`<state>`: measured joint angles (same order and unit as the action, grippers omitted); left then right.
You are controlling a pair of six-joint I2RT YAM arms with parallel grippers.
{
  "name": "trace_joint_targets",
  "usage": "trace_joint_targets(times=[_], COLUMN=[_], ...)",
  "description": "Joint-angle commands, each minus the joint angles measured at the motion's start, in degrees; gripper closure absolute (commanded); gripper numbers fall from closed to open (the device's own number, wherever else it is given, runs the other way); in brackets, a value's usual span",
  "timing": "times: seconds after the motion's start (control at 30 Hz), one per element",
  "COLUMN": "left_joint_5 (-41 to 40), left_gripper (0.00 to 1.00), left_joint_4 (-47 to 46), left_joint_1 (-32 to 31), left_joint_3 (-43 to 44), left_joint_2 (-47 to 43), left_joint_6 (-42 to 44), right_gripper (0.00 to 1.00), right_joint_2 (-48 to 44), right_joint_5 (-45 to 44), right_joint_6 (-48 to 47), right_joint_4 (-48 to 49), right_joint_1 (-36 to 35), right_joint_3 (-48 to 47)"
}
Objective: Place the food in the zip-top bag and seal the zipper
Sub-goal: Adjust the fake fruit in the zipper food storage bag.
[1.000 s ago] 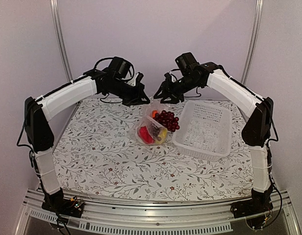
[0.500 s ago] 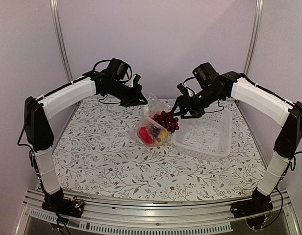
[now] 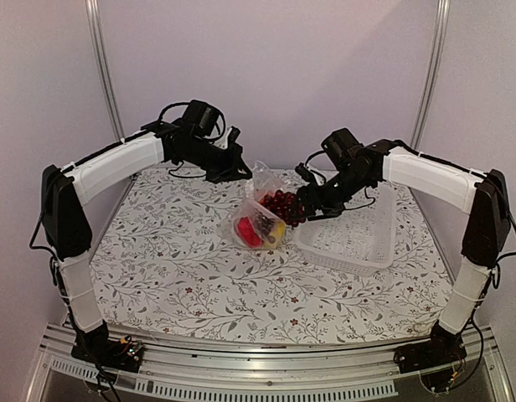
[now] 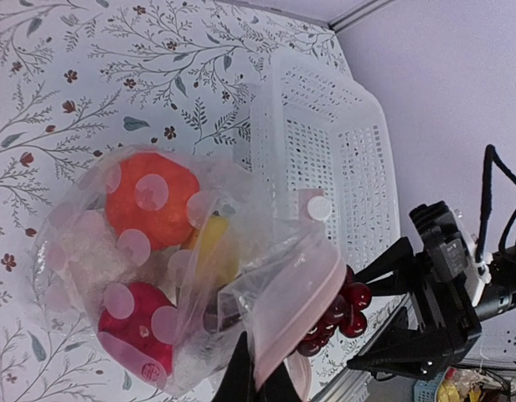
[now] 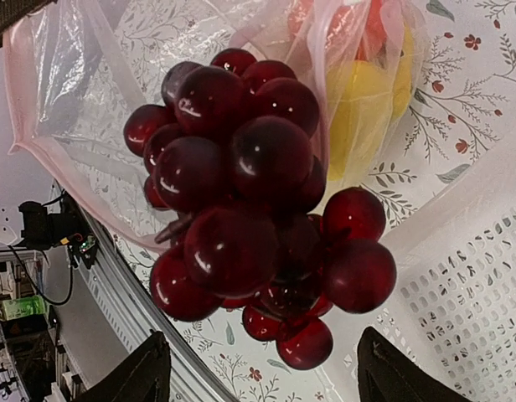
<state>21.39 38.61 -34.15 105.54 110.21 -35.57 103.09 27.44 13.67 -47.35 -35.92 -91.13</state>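
Note:
The clear zip-top bag (image 3: 251,219) lies mid-table with the red pepper (image 4: 128,331), the orange fruit (image 4: 149,201), a yellow piece (image 4: 212,247) and the white lumpy piece (image 4: 80,261) inside. My left gripper (image 3: 238,170) is shut on the bag's mouth strip (image 4: 301,322) and holds it up; its fingertips (image 4: 241,381) show at the bottom of the left wrist view. The dark grape bunch (image 3: 283,205) sits at the bag's mouth, partly outside it. My right gripper (image 5: 266,377) is open and empty just beside the grapes (image 5: 258,209), its jaws wide on either side.
A white perforated basket (image 3: 352,224) stands right of the bag, touching the grapes' side; its wall shows in the right wrist view (image 5: 467,285). Pale lilac walls and two metal posts stand behind the table. The floral cloth covers the table.
My right gripper has left the bag's top, swung out right and down, and come back in toward the grape bunch. The left gripper has stayed put on the bag's mouth.

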Motion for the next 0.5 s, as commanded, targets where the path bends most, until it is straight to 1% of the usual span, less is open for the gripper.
trace_joint_targets(times=[0.0,0.07,0.13,0.23,0.27,0.3,0.47], left_joint_5=[-0.28,-0.15,-0.15,0.12,0.11,0.14,1.07], left_gripper=[1.00,1.00,1.00,1.00,1.00,1.00,1.00], left_joint_4=[0.15,0.15,0.23,0.45,0.61,0.71,1.20], left_joint_1=[0.84,0.81,0.84,0.84,0.79,0.75,0.19], left_joint_3=[-0.06,-0.16,-0.24,-0.29,-0.33,-0.40,-0.39], left_joint_2=[-2.52,-2.68,-2.80,-2.85,-2.82,-2.83,-2.28], left_joint_6=[0.12,0.05,-0.02,0.23,0.40,0.54,1.24], right_gripper=[0.26,0.28,0.36,0.59,0.69,0.74,0.88], right_joint_2=[4.09,5.80,6.44,6.41,6.00,5.18,3.37], right_joint_5=[1.11,1.36,1.70,2.35,2.51,2.41,1.10], right_joint_6=[-1.27,-1.28,-1.15,-0.86,-0.64,-0.53,0.21], right_joint_4=[2.54,2.75,2.96,3.34,3.59,3.92,3.16], right_joint_1=[0.39,0.37,0.35,0.26,0.13,-0.03,-2.03], right_joint_3=[-3.90,-4.54,-4.86,-5.46,-5.75,-6.11,-11.39])
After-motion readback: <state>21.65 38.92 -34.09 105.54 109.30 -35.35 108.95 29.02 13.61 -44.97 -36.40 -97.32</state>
